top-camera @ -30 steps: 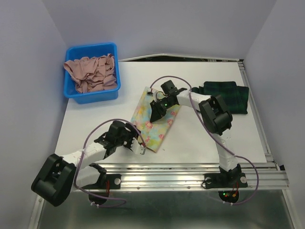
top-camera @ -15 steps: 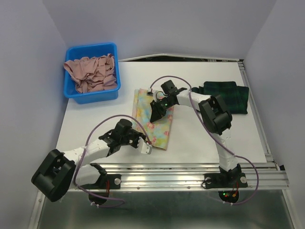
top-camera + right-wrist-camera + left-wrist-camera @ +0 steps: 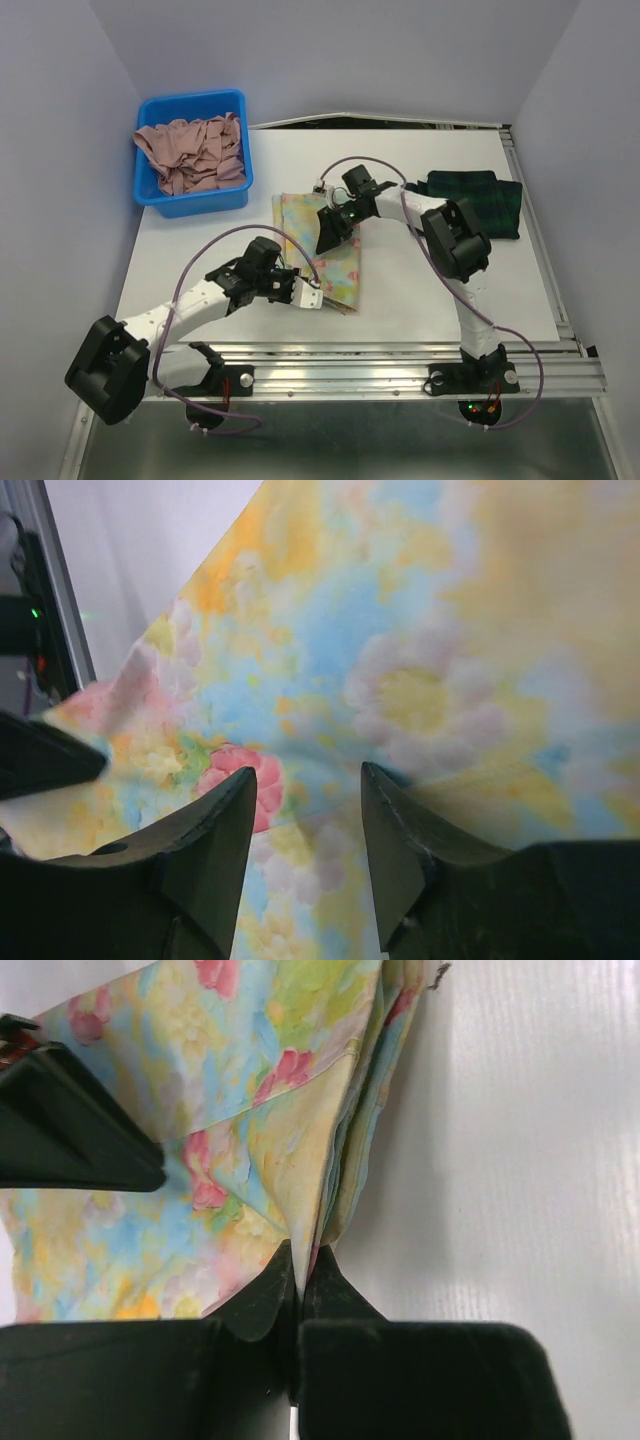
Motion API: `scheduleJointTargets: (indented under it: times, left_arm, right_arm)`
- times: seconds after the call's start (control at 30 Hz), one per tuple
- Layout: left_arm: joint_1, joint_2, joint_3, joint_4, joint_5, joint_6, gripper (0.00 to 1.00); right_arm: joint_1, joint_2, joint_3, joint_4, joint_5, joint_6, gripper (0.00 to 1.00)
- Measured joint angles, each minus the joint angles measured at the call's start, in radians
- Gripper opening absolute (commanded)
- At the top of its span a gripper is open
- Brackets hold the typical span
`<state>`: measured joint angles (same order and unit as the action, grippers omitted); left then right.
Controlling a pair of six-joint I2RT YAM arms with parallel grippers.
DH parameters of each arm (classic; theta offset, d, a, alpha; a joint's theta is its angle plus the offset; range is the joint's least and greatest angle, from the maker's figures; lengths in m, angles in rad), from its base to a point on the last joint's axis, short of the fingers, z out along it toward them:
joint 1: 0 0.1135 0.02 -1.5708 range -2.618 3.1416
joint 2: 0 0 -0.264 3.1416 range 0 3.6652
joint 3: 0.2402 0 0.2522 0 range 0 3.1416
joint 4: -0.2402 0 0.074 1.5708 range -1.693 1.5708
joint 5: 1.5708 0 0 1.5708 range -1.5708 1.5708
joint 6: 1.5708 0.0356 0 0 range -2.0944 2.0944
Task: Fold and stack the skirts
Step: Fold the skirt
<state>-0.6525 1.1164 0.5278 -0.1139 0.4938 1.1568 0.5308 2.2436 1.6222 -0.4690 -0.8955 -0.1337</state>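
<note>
The pale yellow floral skirt lies folded flat on the white table, centre-left. My left gripper is at its near edge and is shut on a pinched fold of that cloth. The floral skirt spreads away from the jaws in the left wrist view. My right gripper stands over the skirt's middle. It is open, its fingers apart above the flat floral skirt, with nothing between them. The dark plaid skirt lies folded at the far right.
A blue plastic bin holding crumpled pinkish cloth stands at the back left. A metal rail runs along the table's near edge. The table's right edge passes close to the plaid skirt.
My left gripper moved right along the skirt's near edge and shut on it. The floral skirt swung and shifted left. The right gripper's fingers opened wider.
</note>
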Motion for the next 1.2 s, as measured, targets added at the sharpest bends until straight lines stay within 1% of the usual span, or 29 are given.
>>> scheduleJointTargets:
  times: [0.03,0.13,0.23,0.3,0.33,0.37,0.4,0.47,0.53,0.6,0.7,0.8,0.9,1.0,1.07,1.2]
  left_arm:
    - [0.000,0.008,0.008,-0.018,0.009,-0.010,0.00]
    - [0.000,0.020,0.026,-0.063,0.042,-0.046,0.00]
    - [0.003,0.021,0.035,-0.089,0.072,-0.073,0.00]
    - [0.006,0.021,0.038,-0.095,0.083,-0.084,0.00]
    - [0.007,0.021,0.038,-0.096,0.087,-0.091,0.00]
    - [0.009,0.021,0.038,-0.097,0.090,-0.098,0.00]
    - [0.012,0.021,0.038,-0.100,0.095,-0.104,0.00]
    - [0.022,0.025,0.048,-0.117,0.103,-0.117,0.00]
    - [0.034,0.033,0.068,-0.132,0.117,-0.133,0.00]
    - [0.057,0.042,0.095,-0.154,0.140,-0.151,0.00]
    - [0.121,0.079,0.168,-0.188,0.185,-0.195,0.00]
    - [0.198,0.141,0.261,-0.212,0.234,-0.250,0.00]
    - [0.262,0.221,0.357,-0.231,0.279,-0.319,0.00]
    - [0.299,0.291,0.433,-0.239,0.308,-0.380,0.00]
    - [0.308,0.336,0.478,-0.233,0.321,-0.428,0.00]
    - [0.314,0.404,0.542,-0.245,0.358,-0.457,0.00]
  right_arm:
    - [-0.006,-0.002,0.000,0.005,-0.007,0.016,0.53]
    - [-0.046,-0.013,-0.006,0.072,-0.031,0.131,0.53]
    - [-0.082,-0.055,-0.110,0.248,-0.080,0.285,0.52]
    - [-0.099,-0.073,-0.209,0.415,-0.117,0.409,0.50]
    - [-0.100,-0.071,-0.237,0.467,-0.129,0.441,0.49]
    - [-0.099,-0.061,-0.278,0.552,-0.143,0.506,0.48]
    - [-0.097,-0.055,-0.295,0.593,-0.150,0.541,0.48]
    - [-0.097,-0.005,-0.366,0.802,-0.185,0.716,0.47]
    - [-0.098,0.031,-0.407,0.995,-0.219,0.858,0.47]
    - [-0.101,0.058,-0.464,1.235,-0.235,1.004,0.45]
    - [-0.101,0.074,-0.500,1.384,-0.238,1.062,0.45]
    - [-0.101,0.071,-0.526,1.428,-0.238,1.060,0.45]
    - [-0.098,0.045,-0.548,1.390,-0.237,0.989,0.44]
    - [-0.093,0.010,-0.549,1.254,-0.235,0.848,0.41]
    - [-0.088,-0.012,-0.538,1.131,-0.236,0.726,0.41]
    - [-0.078,-0.068,-0.521,0.887,-0.218,0.522,0.41]
